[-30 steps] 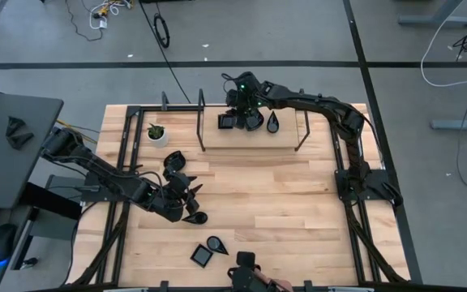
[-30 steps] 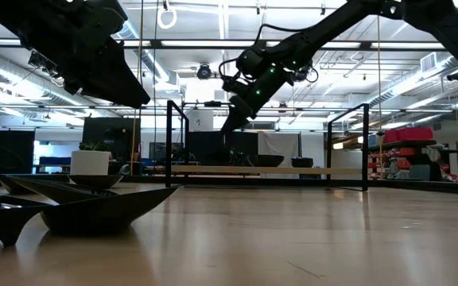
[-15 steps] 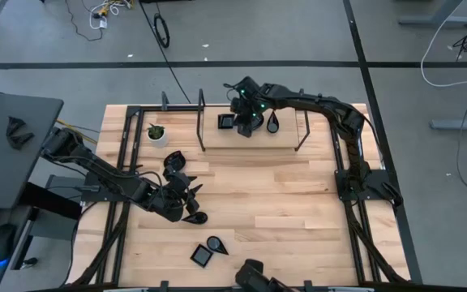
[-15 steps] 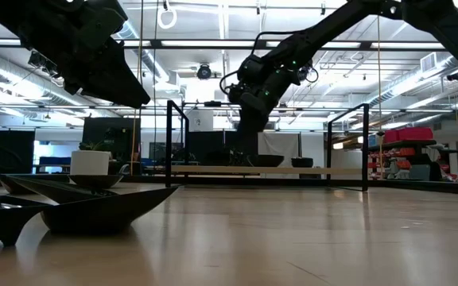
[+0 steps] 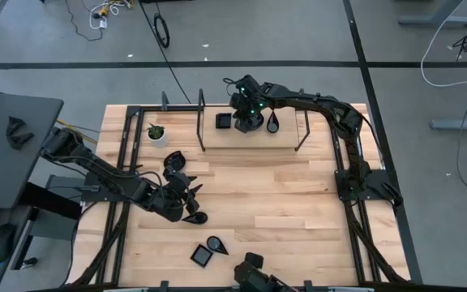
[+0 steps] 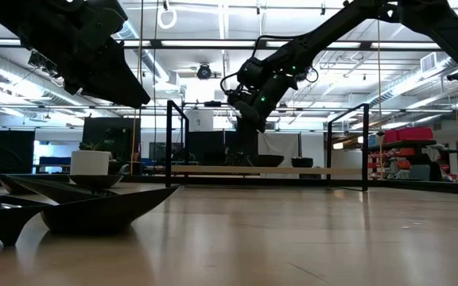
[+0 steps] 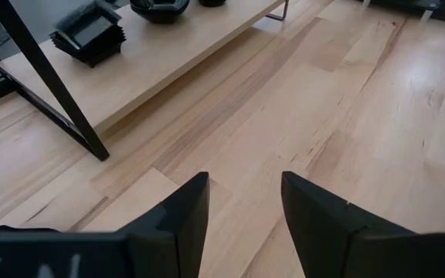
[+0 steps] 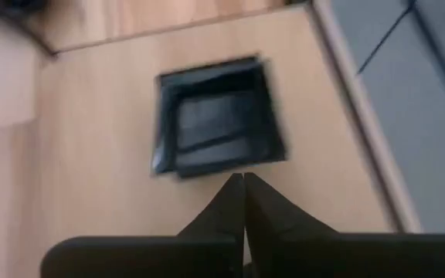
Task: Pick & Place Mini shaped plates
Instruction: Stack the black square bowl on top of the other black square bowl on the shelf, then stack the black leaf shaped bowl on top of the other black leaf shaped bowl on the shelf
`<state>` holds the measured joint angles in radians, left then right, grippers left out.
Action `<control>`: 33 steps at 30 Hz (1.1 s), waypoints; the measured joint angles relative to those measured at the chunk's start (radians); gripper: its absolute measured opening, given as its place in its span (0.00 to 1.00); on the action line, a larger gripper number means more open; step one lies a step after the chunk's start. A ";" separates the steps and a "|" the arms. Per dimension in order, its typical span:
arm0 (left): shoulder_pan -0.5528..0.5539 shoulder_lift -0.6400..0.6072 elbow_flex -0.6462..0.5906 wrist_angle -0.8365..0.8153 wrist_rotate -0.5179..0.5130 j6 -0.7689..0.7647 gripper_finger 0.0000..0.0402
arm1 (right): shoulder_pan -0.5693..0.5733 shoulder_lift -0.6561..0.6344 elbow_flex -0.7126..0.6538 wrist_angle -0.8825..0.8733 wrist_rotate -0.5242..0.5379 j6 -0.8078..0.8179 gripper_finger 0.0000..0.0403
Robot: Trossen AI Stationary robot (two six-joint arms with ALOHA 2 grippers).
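The mini shaped plates are glossy black dishes. On the raised wooden shelf [image 5: 289, 135] at the far side rest a square stack [image 5: 224, 121] [image 8: 219, 123], a round one [image 7: 159, 8] and a teardrop one [image 5: 273, 122]. My right gripper [image 8: 243, 179] hovers over the shelf just short of the square stack, pointing steeply down, shut with nothing between its fingers. Other plates lie on the table at the left [image 5: 173, 161] [image 5: 194, 217] and near the front edge [image 5: 202, 255]. My left gripper [image 7: 246, 202] waits among the left plates, open and empty.
A small white pot with a green plant [image 5: 157, 134] stands left of the shelf. Black frame posts [image 5: 200, 122] [image 5: 304, 130] carry the shelf. Bare wood lies across the table's middle and right. Beside the table at the left stands a dark desk [image 5: 10, 146].
My right gripper has tipped further downward over the shelf, shifting slightly toward the table's right edge, and its fingers have come together with nothing between them. The square stack on the shelf has shifted slightly to the left; the other plates there lie as before.
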<state>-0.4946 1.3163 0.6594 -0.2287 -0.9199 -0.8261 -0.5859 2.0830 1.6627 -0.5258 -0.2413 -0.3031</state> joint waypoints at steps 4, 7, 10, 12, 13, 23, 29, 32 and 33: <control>0.000 0.000 0.000 0.000 0.000 0.000 0.42 | 0.000 0.001 0.000 0.054 0.026 0.027 0.01; 0.000 0.000 0.000 0.000 0.000 0.000 0.42 | 0.000 0.002 0.000 0.074 0.027 0.034 0.01; 0.000 0.000 0.000 0.000 0.000 0.000 0.42 | 0.003 0.002 0.000 0.079 0.025 0.038 0.02; 0.000 0.000 0.000 0.000 0.000 0.001 0.42 | 0.011 0.002 0.000 0.078 0.024 0.052 0.03; 0.000 0.000 0.000 0.000 0.000 0.001 0.42 | 0.018 0.002 0.000 0.077 0.024 0.061 0.02; -0.002 0.000 0.000 0.000 0.016 0.000 0.42 | 0.253 -0.012 0.000 -0.034 0.206 0.078 0.00; -0.008 0.019 0.001 -0.001 0.062 -0.005 0.42 | 0.451 -0.038 0.000 -0.162 0.451 0.103 0.00; -0.018 0.050 0.001 -0.001 0.068 -0.029 0.42 | 0.542 -0.055 0.000 -0.235 0.516 0.145 0.00; -0.022 0.064 0.001 0.002 0.070 -0.034 0.42 | 0.572 -0.058 0.000 -0.252 0.537 0.163 0.00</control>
<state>-0.5165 1.3802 0.6601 -0.2266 -0.8497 -0.8602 -0.0137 2.0246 1.6630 -0.7781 0.2956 -0.1398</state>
